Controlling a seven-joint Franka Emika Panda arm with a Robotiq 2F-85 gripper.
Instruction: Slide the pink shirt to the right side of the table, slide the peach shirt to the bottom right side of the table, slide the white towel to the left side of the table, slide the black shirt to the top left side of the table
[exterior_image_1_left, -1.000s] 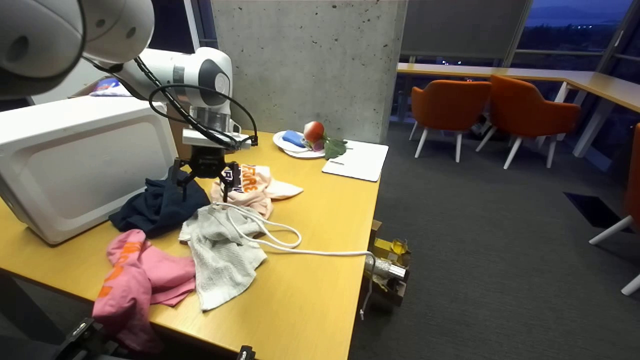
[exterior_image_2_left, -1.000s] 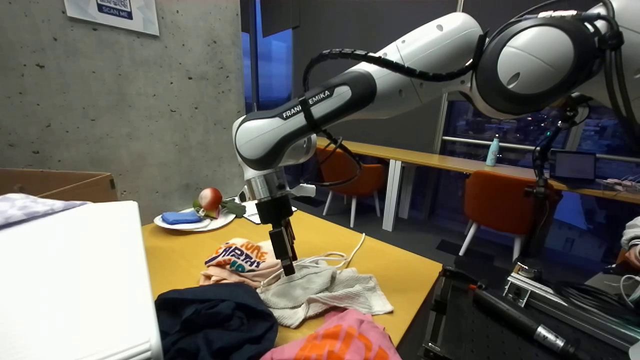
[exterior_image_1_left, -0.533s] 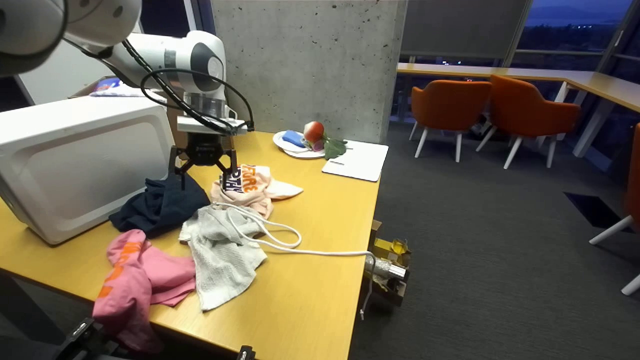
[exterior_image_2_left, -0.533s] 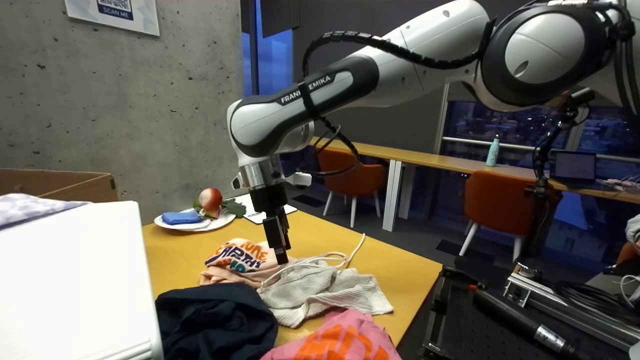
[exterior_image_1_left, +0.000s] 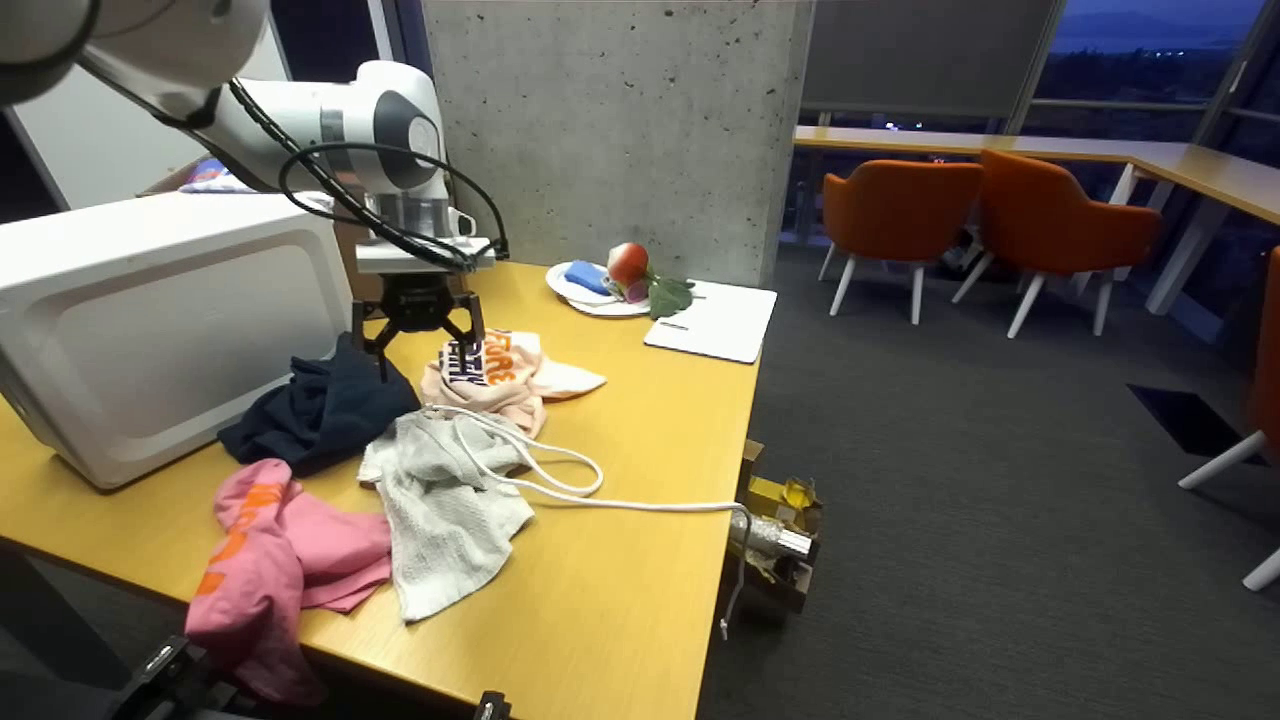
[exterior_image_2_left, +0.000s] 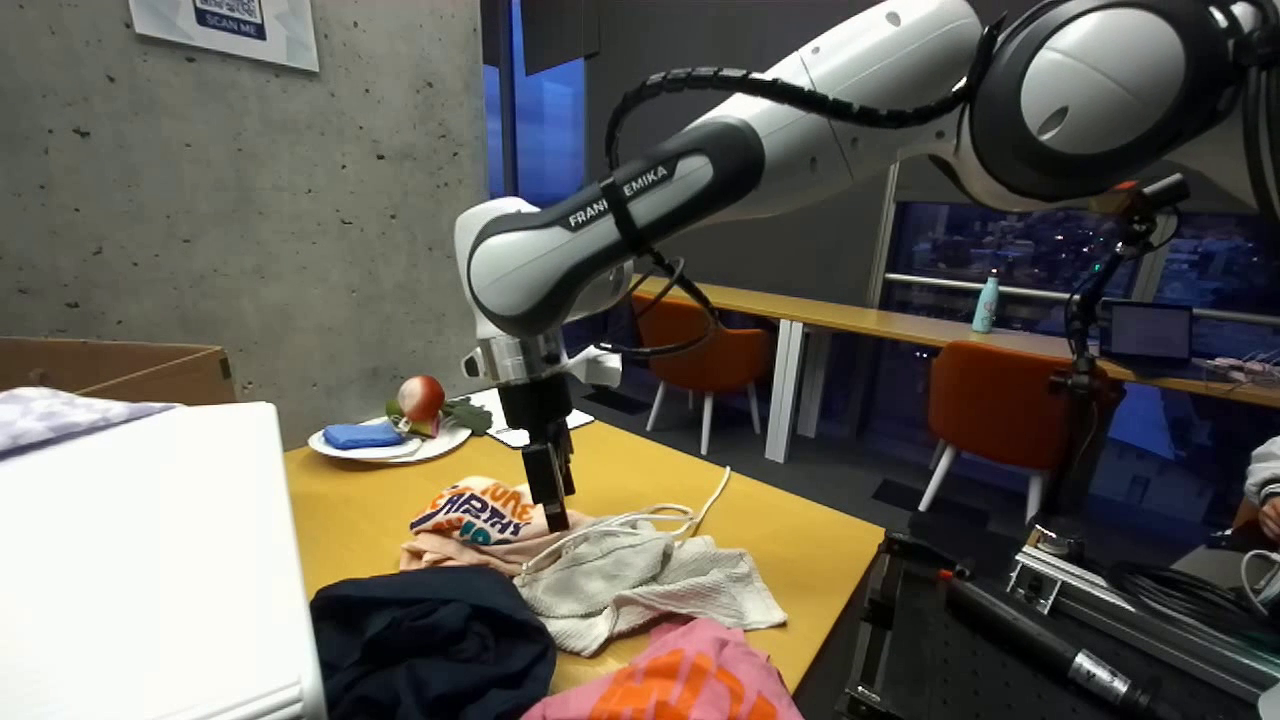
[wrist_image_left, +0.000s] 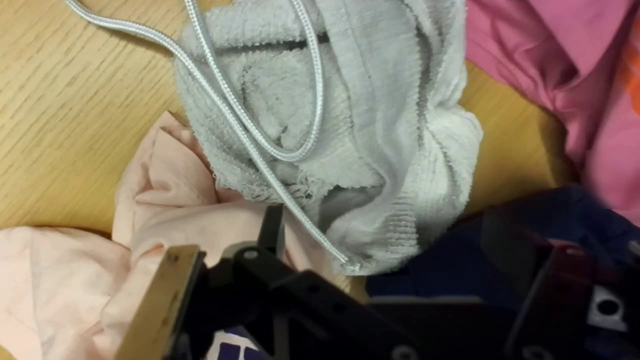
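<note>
In an exterior view, my gripper (exterior_image_1_left: 424, 366) hangs left of center over a wooden table (exterior_image_1_left: 620, 600), fingers (exterior_image_1_left: 474, 320) spread apart. One fingertip shows against the black shirt (exterior_image_1_left: 325, 415), at left beside a white bin (exterior_image_1_left: 200, 340); the opposite one shows against the printed peach shirt (exterior_image_1_left: 515, 375). Lower in the frame, the white towel (exterior_image_1_left: 445, 530) lies crumpled between the peach shirt and the pink shirt (exterior_image_1_left: 325, 545), which droops past the table's edge at lower left. A white cord (exterior_image_1_left: 650, 506) crosses the white towel and hangs over the table's right edge. In the wrist view, the white towel fills the upper center, the peach shirt lies left and the pink shirt upper right.
</note>
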